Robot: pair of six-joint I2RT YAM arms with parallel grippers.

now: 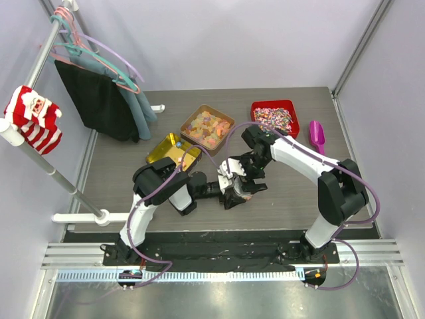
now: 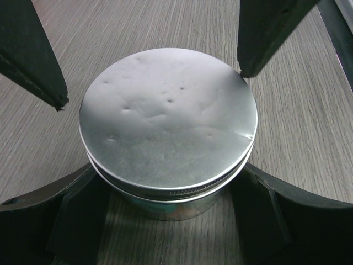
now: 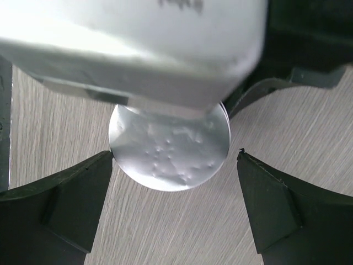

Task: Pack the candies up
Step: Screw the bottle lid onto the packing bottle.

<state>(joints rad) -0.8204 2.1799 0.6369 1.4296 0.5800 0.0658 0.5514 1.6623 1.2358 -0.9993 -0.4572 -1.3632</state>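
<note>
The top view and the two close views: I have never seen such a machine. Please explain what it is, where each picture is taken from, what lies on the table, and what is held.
The machine is two robot arms, the left arm and the right arm, each ending in a two-finger gripper. The top view looks down from above and behind them. The close views come from cameras on the wrists.

On the table lie a gold tin, a brown box of pale gummies, a red tray of speckled sweets and a pink scoop. Clothes hang at the left.

In the middle stands a round clear jar, metal lid on. The left gripper presses its sides and seems to hold it. The right gripper is open around the lid, holding nothing.
</note>
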